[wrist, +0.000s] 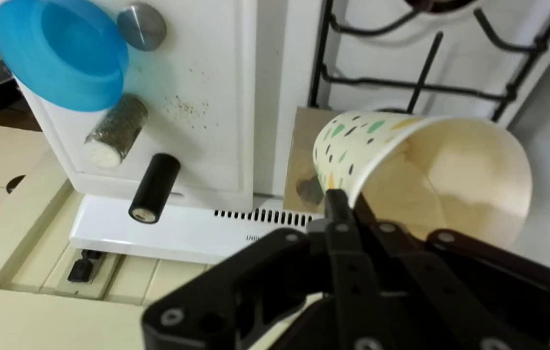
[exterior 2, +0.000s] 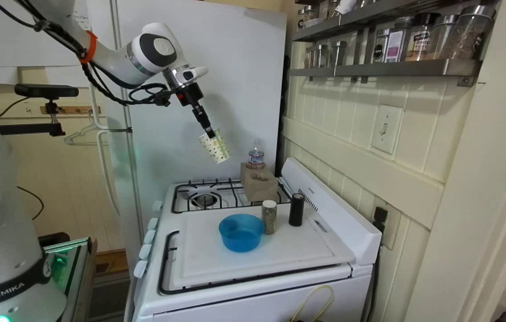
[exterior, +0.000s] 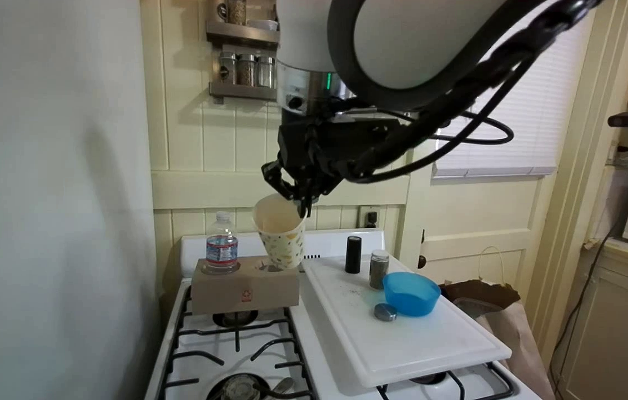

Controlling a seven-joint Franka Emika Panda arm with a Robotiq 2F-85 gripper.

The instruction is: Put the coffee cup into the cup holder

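The coffee cup [exterior: 282, 244] is cream-white with small coloured specks. It is tilted, held in the air by its rim. My gripper [wrist: 350, 200] is shut on the cup's rim, one finger inside and one outside; it also shows in both exterior views [exterior: 304, 206] [exterior 2: 210, 133]. The cup holder [exterior: 236, 298] is a brown cardboard carrier on the back of the stove, with a bottle in one hole and the other hole open. In an exterior view the cup [exterior 2: 215, 147] hangs above and left of the holder [exterior 2: 261, 191]. In the wrist view the cup [wrist: 347, 141] partly hides the holder [wrist: 305, 138].
The water bottle [exterior: 221, 247] stands upright in the holder. A white board [exterior: 425, 344] bears a blue bowl [exterior: 411, 294], a spice jar [exterior: 378, 270], a black cylinder [exterior: 353, 255] and a metal lid [exterior: 385, 312]. Burner grates [exterior 2: 208, 201] and the refrigerator wall [exterior 2: 235, 67] are nearby.
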